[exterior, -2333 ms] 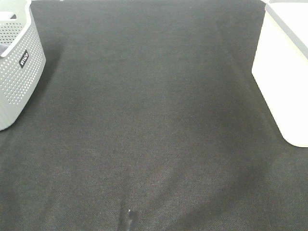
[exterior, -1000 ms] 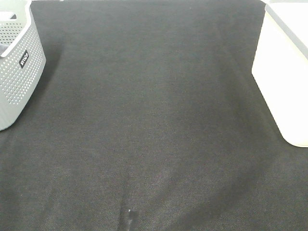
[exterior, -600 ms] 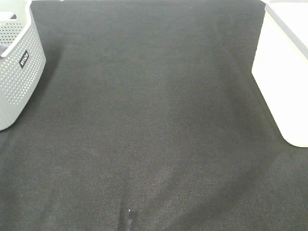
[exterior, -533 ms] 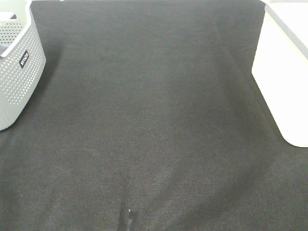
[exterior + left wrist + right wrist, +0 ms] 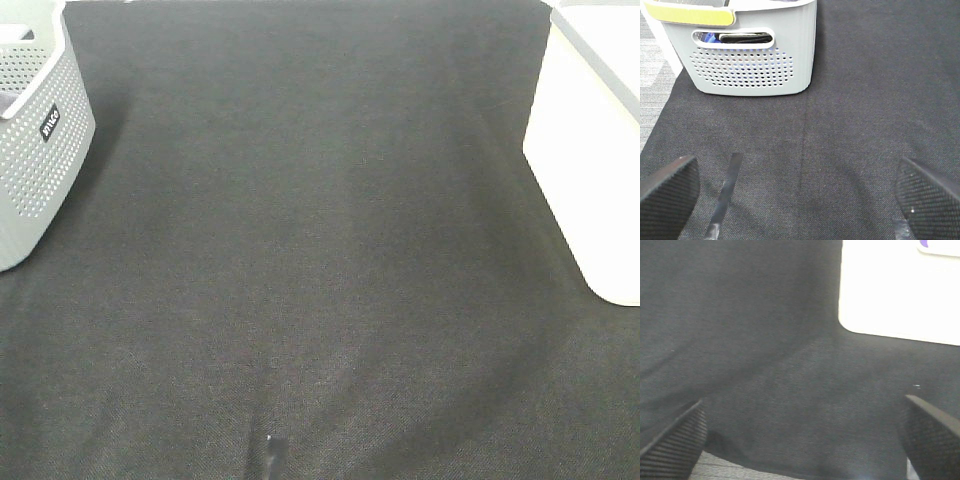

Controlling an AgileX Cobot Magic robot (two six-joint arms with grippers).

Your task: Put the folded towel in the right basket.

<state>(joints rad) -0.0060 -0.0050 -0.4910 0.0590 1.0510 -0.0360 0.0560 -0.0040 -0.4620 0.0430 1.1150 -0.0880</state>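
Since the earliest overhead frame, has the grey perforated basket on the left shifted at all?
No. The grey basket sits at the same spot by the dark cloth's left edge, as far as before from the white basket.

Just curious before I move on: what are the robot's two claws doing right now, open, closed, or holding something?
Left gripper: open, holding nothing, above the black cloth.
Right gripper: open, holding nothing.

No visible change — grey basket (image 5: 35,140), white basket (image 5: 590,150), dark cloth (image 5: 320,260) all unmoved
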